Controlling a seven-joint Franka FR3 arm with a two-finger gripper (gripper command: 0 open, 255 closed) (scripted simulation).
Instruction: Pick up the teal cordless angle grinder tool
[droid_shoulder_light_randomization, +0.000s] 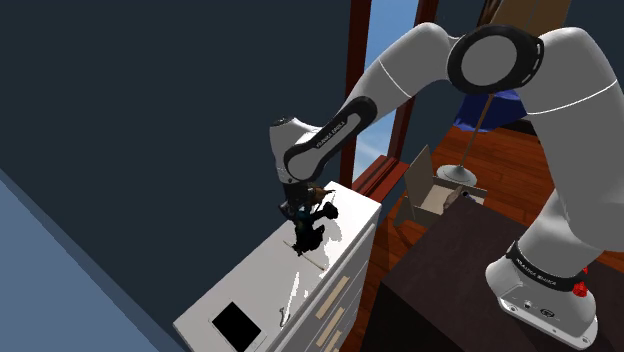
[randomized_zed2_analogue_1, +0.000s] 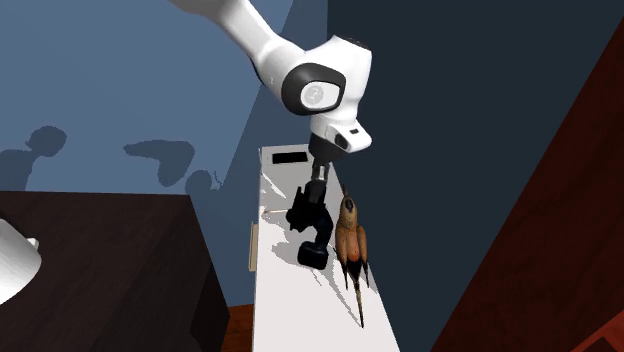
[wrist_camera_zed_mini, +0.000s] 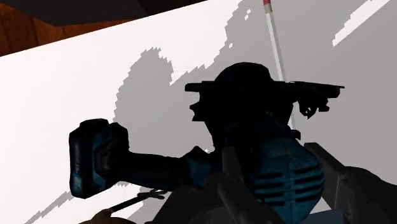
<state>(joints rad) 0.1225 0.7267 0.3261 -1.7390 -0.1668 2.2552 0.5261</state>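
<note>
The angle grinder (wrist_camera_zed_mini: 280, 175) has a teal body, a black handle and a dark battery block (wrist_camera_zed_mini: 95, 156). My gripper (wrist_camera_zed_mini: 289, 194) is shut on its teal body, one finger (wrist_camera_zed_mini: 232, 194) on each side. In the shoulder view the gripper (droid_shoulder_light_randomization: 297, 204) points down over the white dresser top (droid_shoulder_light_randomization: 260, 285), and the grinder (droid_shoulder_light_randomization: 310, 228) hangs from it just above its shadow. The second exterior view shows the grinder (randomized_zed2_analogue_1: 308, 228) under the gripper (randomized_zed2_analogue_1: 318, 185), close to the dresser top (randomized_zed2_analogue_1: 300, 310); I cannot tell whether it touches.
A brown bird-like figure (randomized_zed2_analogue_1: 350, 238) stands right beside the grinder. A thin rod with a red tip (wrist_camera_zed_mini: 273, 44) lies past the grinder's head. A black square (droid_shoulder_light_randomization: 237, 325) sits near the dresser's end. A dark table (droid_shoulder_light_randomization: 450, 285) stands by the stand.
</note>
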